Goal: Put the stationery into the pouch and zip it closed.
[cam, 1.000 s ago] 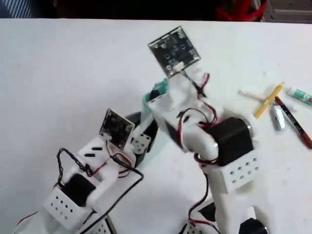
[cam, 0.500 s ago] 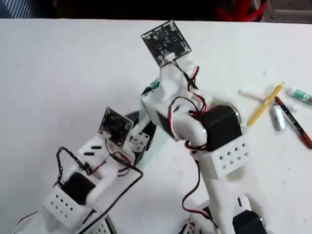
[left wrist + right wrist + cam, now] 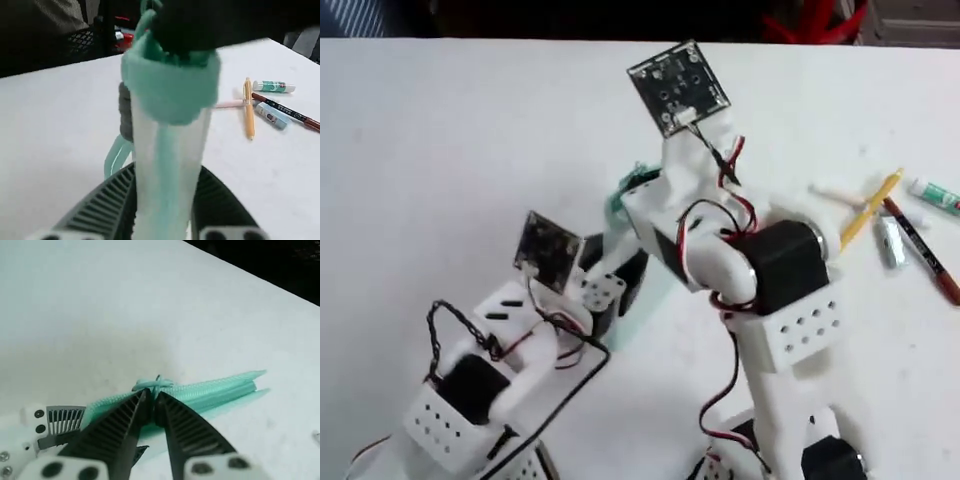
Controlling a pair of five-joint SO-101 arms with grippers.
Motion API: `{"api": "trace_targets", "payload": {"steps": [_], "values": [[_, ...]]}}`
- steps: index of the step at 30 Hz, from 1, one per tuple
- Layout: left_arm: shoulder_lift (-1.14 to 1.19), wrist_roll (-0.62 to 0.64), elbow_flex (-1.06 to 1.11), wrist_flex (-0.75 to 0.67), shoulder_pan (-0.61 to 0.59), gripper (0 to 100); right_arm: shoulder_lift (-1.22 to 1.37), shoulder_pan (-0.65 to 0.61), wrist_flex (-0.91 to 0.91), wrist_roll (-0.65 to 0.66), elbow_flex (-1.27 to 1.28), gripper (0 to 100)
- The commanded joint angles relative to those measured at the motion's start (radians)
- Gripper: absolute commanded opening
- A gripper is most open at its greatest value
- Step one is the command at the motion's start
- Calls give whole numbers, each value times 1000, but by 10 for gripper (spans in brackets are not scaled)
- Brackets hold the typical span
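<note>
Left gripper (image 3: 167, 172) clamps the pouch (image 3: 170, 90), right gripper (image 3: 151, 395) pinches its zip pull (image 3: 150, 384); the stationery (image 3: 272, 115) print is illegible.

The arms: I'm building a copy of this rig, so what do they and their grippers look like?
Both the left arm and right arm have white plastic shells with rows of small round holes, black motors, red, black and white wires, and a dark square circuit board at the wrist. The left gripper and right gripper have dark ribbed fingers on white bases.

robotics lab, white table (image 3: 440, 130)
</note>
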Motion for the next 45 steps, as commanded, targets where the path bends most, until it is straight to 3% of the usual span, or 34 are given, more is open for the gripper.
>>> {"api": "trace_targets", "payload": {"steps": [1, 10, 17, 22, 25, 32, 45], "values": [[-18, 86, -129, 115, -28, 174, -19, 15, 21, -6, -3, 19], [-35, 84, -147, 137, -36, 207, -19, -76, 88, -6, -3, 19], [-288, 44, -15, 107, -30, 202, -19, -96, 94, -6, -3, 19], [-447, -61, 110, 61, 111, 20, -13, -97, 91, -6, -3, 19], [-493, -106, 140, 66, 171, 41, -12, -97, 94, -6, -3, 19], [-493, -106, 141, 66, 171, 24, -16, -88, 82, 9, -6, 19], [-493, -109, 143, 68, 171, 24, -10, 143, -19, 164, -2, 19]]}}
